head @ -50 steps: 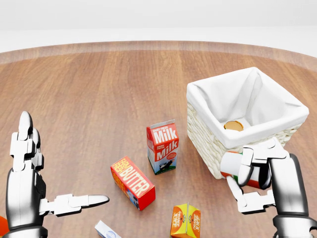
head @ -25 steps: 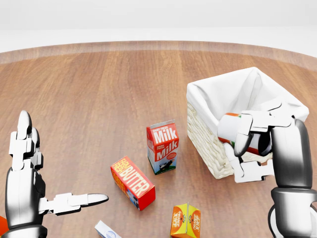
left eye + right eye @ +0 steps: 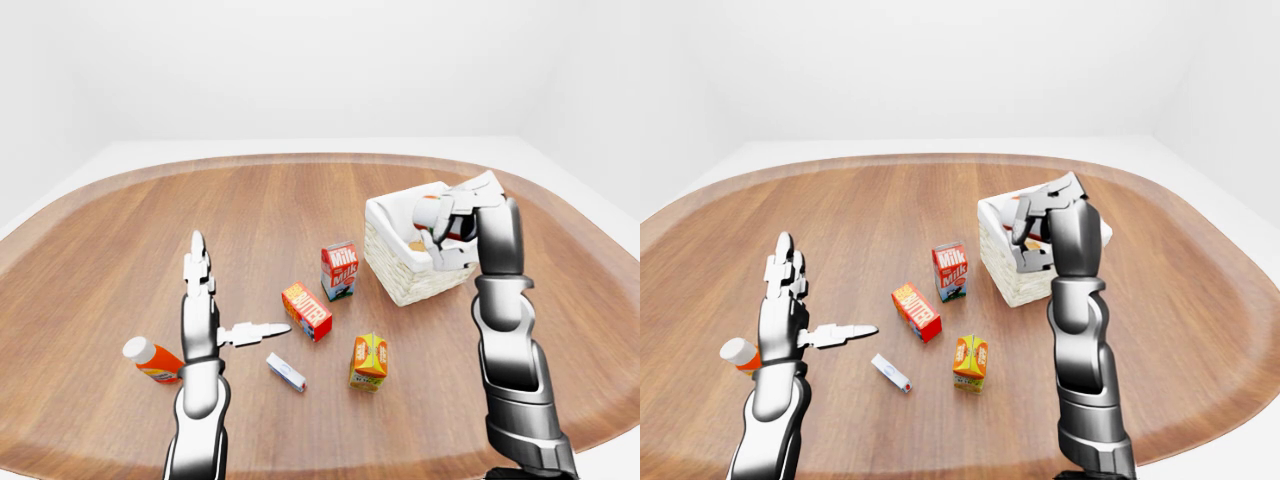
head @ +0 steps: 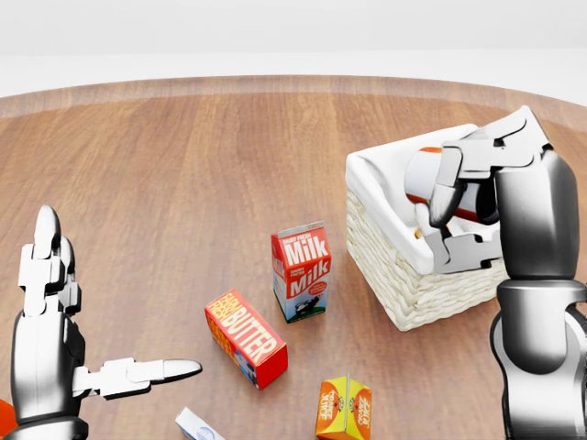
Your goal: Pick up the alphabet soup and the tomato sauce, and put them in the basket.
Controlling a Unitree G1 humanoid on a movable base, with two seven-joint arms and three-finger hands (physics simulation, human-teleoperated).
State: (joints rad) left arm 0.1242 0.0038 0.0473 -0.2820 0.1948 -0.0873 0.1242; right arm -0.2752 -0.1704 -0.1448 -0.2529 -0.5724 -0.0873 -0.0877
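White-lined basket (image 4: 385, 188) now has the right hand (image 4: 477, 206) over it, up from table level a second ago, fingers clenched on a can (image 4: 426, 174). One can already inside. Release next, I'd judge. Left hand (image 4: 46, 316) open, idle.

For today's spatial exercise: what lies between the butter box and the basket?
In the head view, the milk carton stands upright between the butter box and the basket.

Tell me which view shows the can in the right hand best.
The head view: the can shows large, gripped by the right hand over the basket. In the left-eye view it is small; in the right-eye view the fingers hide nearly all of it.
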